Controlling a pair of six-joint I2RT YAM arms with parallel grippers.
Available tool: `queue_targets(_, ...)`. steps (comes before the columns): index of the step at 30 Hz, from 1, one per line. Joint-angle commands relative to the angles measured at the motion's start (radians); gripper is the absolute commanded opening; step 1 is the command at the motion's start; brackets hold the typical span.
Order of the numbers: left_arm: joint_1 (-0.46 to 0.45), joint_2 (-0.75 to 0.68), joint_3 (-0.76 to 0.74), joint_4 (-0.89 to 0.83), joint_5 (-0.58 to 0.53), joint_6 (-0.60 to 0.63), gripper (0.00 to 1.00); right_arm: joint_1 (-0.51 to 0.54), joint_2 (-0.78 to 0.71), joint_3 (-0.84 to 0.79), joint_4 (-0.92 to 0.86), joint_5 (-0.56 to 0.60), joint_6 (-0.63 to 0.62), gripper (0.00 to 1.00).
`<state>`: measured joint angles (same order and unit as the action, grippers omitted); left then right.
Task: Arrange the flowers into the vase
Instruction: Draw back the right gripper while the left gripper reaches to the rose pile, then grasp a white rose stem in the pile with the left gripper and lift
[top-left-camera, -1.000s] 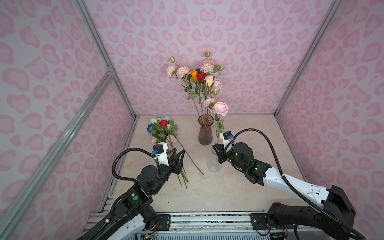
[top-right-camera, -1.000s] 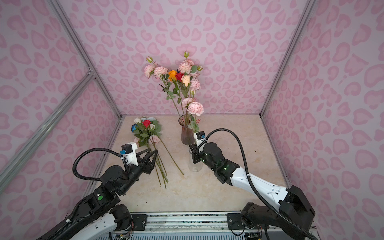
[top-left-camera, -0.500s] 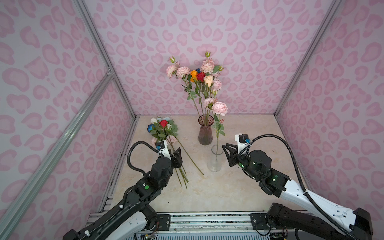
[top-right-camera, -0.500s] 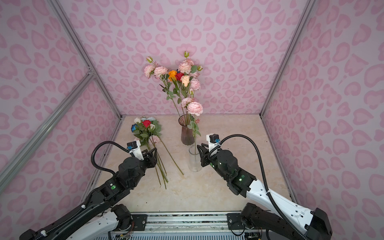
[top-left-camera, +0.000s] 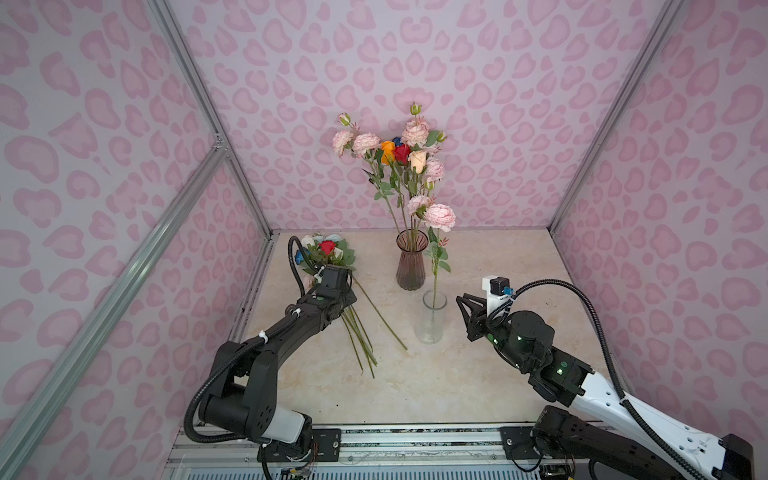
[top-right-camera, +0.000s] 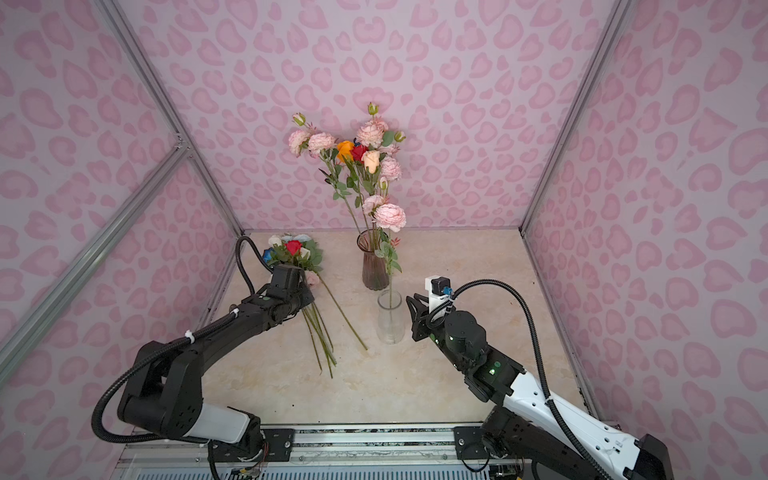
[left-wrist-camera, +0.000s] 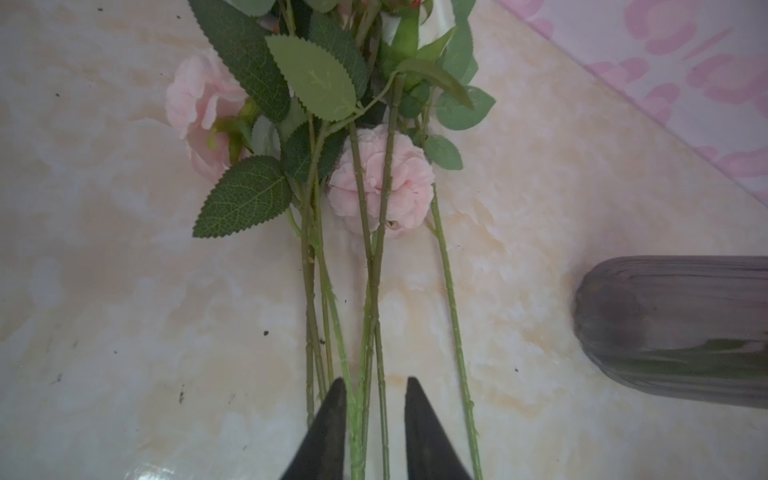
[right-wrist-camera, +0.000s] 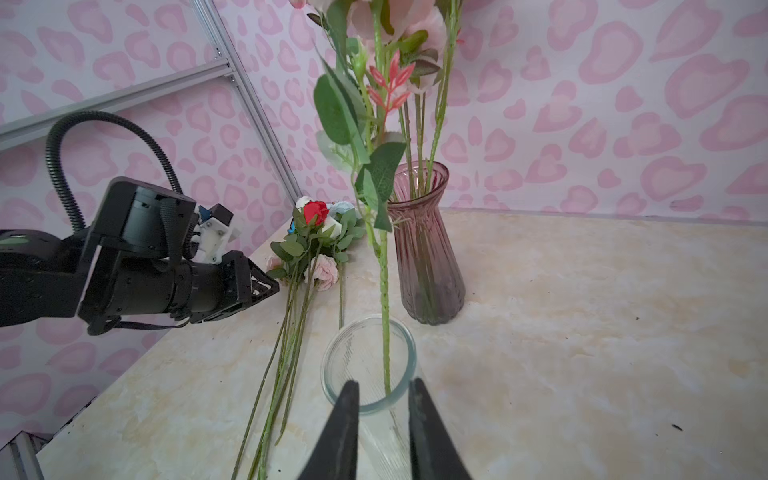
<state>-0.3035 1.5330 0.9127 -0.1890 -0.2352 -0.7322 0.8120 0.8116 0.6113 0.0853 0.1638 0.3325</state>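
Note:
A ribbed purple vase (top-left-camera: 410, 266) (top-right-camera: 375, 266) at the back holds several flowers (top-left-camera: 401, 153). In front of it a clear glass vase (top-left-camera: 432, 320) (right-wrist-camera: 357, 349) holds one pink flower (top-left-camera: 440, 217). A bunch of loose flowers (top-left-camera: 328, 249) (top-right-camera: 293, 247) lies on the table at the left. My left gripper (left-wrist-camera: 376, 384) is low over their stems (left-wrist-camera: 365, 316), jaws open with a few stems between them. My right gripper (right-wrist-camera: 384, 386) (top-left-camera: 460, 298) is open and empty, just right of the clear vase and apart from it.
Pink patterned walls with metal frame posts (top-left-camera: 208, 116) close in the marble tabletop (top-left-camera: 498, 266) on three sides. A metal rail (top-left-camera: 415, 436) runs along the front edge. Loose stem ends (top-left-camera: 365, 353) reach toward the table's middle.
My left arm has reached down to the loose stems and its jaws have narrowed around them. My right gripper has left the pink flower in the clear vase and drawn back to the right.

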Motion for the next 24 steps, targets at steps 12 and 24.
queue_targets(12,0.034,0.330,0.308,-0.110,-0.051,0.143,0.23,-0.025,0.014,-0.054,0.070,-0.016,0.043,0.23)
queue_targets(24,0.035,0.409,0.349,-0.102,-0.054,0.199,0.17,-0.039,0.055,-0.058,0.096,-0.040,0.054,0.23)
